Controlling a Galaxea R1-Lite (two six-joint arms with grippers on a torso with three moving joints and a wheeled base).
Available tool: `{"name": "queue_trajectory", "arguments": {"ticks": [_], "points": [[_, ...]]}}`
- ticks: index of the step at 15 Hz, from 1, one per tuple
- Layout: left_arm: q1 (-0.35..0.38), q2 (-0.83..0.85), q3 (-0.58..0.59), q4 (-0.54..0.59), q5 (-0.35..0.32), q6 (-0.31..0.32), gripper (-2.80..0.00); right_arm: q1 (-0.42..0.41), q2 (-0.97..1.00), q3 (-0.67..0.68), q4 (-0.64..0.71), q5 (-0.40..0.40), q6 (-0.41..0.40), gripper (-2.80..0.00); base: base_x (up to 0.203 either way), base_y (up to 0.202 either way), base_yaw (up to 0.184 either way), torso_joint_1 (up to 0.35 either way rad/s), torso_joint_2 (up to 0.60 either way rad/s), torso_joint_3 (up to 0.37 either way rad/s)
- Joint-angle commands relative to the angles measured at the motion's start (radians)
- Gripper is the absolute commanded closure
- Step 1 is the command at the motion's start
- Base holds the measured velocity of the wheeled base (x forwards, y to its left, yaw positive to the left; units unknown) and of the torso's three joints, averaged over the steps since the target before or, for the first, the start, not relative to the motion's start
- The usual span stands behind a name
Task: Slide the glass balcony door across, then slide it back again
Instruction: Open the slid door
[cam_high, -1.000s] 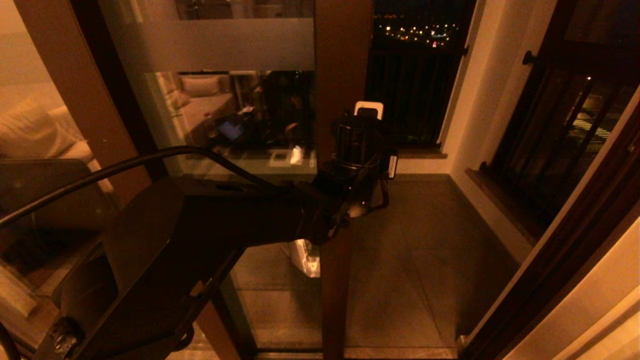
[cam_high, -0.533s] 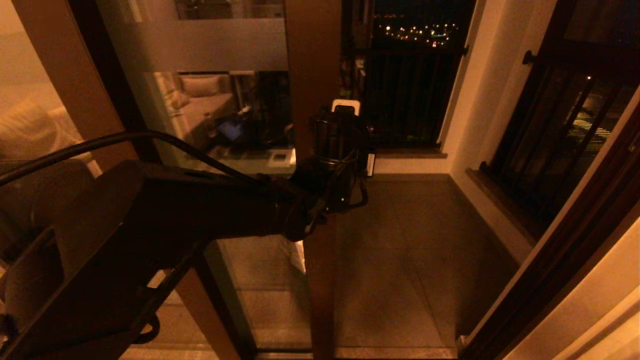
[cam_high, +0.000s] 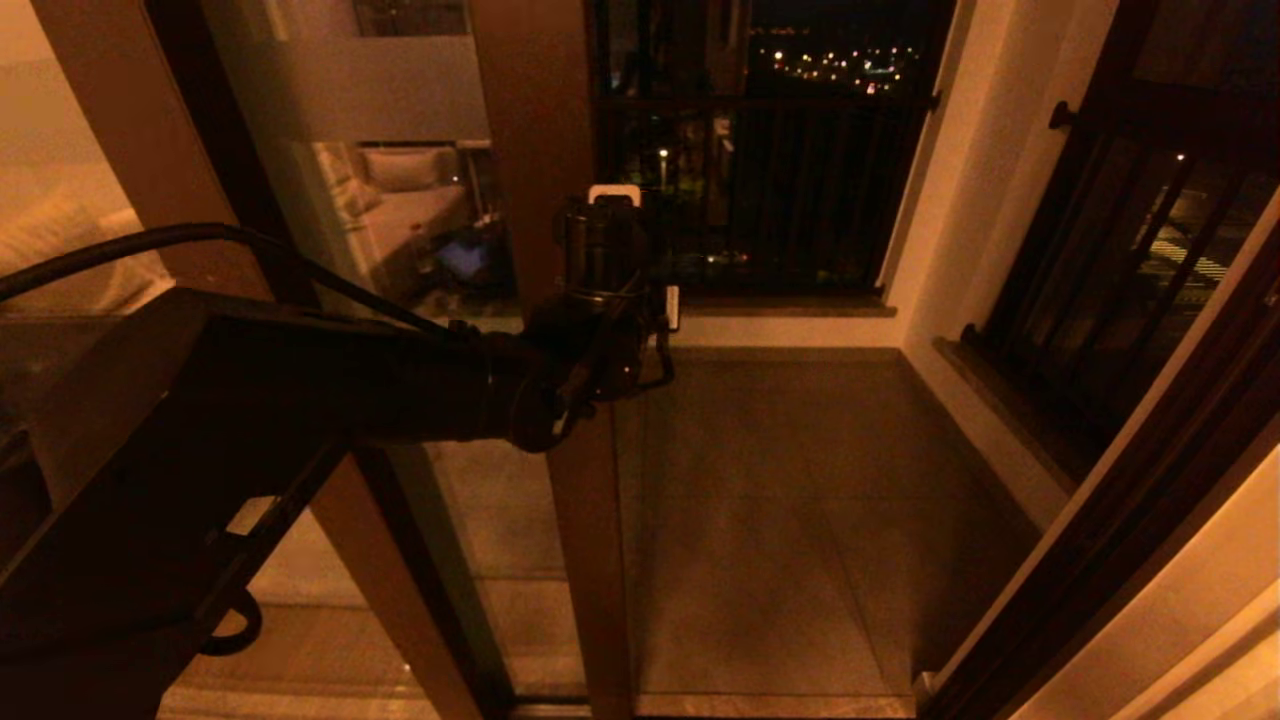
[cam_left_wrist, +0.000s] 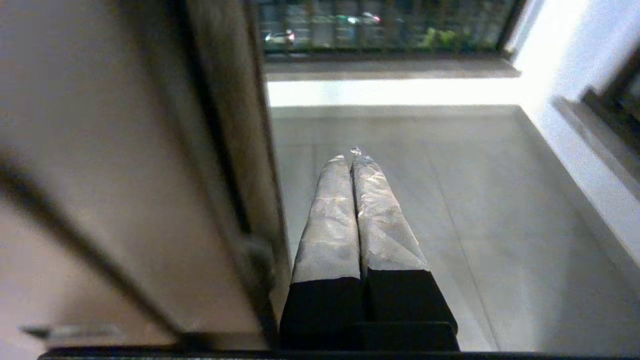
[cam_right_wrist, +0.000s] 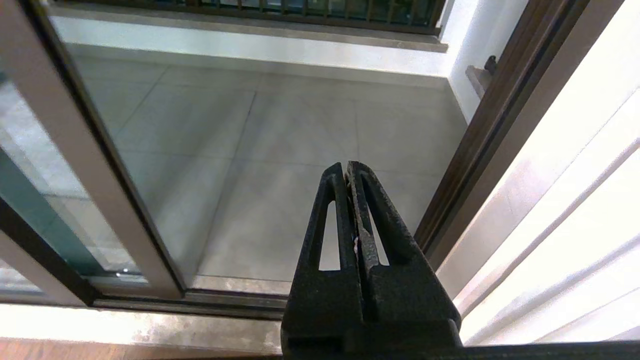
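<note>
The left gripper (cam_left_wrist: 352, 152) has its two foil-wrapped fingers (cam_left_wrist: 330, 220) pressed together with nothing between them. It reaches out past the inner edge of the tall glass balcony door with its dark brown frame (cam_high: 540, 250), pointing over the grey tiled balcony floor (cam_high: 800, 500). In the left wrist view the door's brown stile (cam_left_wrist: 235, 150) stands just beside the fingers; whether they touch it cannot be told. In the head view the black left arm (cam_high: 300, 380) stretches across in front of the door's glass, and its wrist sits at the stile. The door carries a frosted horizontal band (cam_high: 380, 90) near its top. Beyond the stile the doorway stands open onto the floor and a dark balcony railing (cam_high: 780, 200). The right gripper (cam_right_wrist: 346, 170) hangs near the doorway's far side, black fingers closed and empty, above the floor and door track (cam_right_wrist: 225, 295).
</note>
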Motion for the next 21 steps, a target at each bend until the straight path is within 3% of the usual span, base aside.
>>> {"name": "queue_trajectory", "arguments": {"ticks": [1,7,21], "points": [[0.01,-0.018,0.009,-0.006,-0.008,0.0,0.0,0.002,0.001,0.0,0.0,0.001,-0.001,0.0,0.0,0.0,0.0,0.0,0.0,0.0],[0.036,-0.104,0.151,-0.008,-0.008,-0.01,0.0,0.001,0.001,0.0,0.0,0.001,-0.001,0.0,0.0,0.0,0.0,0.0,0.0,0.0],[0.131,-0.179,0.254,-0.008,-0.008,-0.025,0.0,0.002,0.001,0.0,0.0,0.001,-0.001,0.0,0.0,0.0,0.0,0.0,0.0,0.0]]}}
